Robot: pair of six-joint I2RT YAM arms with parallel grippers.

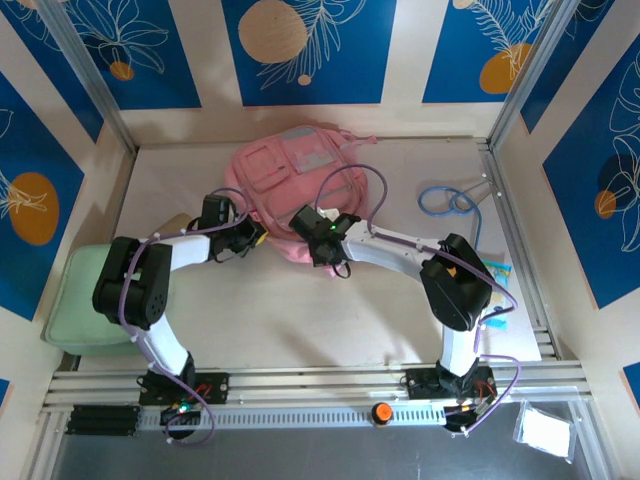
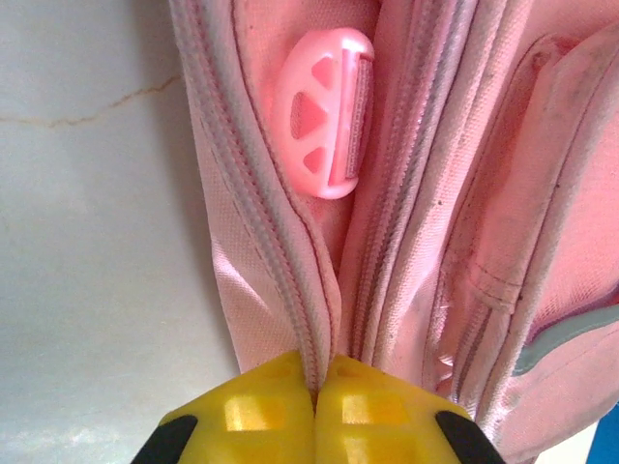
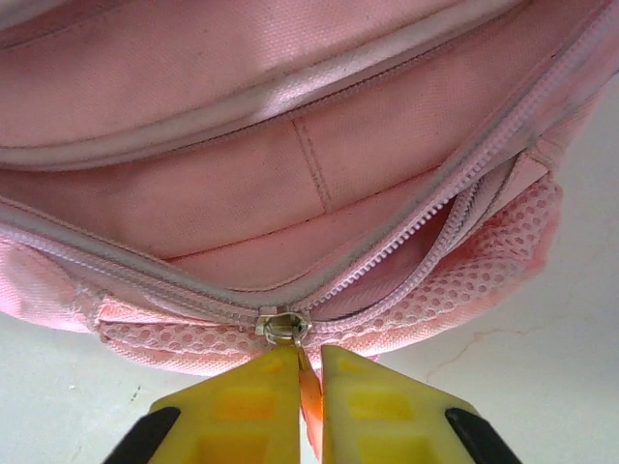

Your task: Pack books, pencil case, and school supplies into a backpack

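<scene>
Pale table [image 1: 300, 300], blue leaf-painted walls [image 1: 350, 70]; left gripper [image 2: 314, 382] clamps the backpack [image 2: 261, 280] at its seam, right gripper [image 3: 309, 372] pinches its zipper pull [image 3: 309, 391].

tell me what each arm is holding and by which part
The left jaws pinch the backpack by its zipper seam; right jaws pinch the zipper pull tab.

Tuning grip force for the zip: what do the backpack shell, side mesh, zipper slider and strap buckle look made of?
By look: backpack shell, matte pink woven fabric, weave visible, probably polyester or canvas; side mesh, pink netted textile with open holes; zipper slider, silvery and shiny, likely metal; strap buckle, smooth moulded pink plastic, slight gloss.
</scene>
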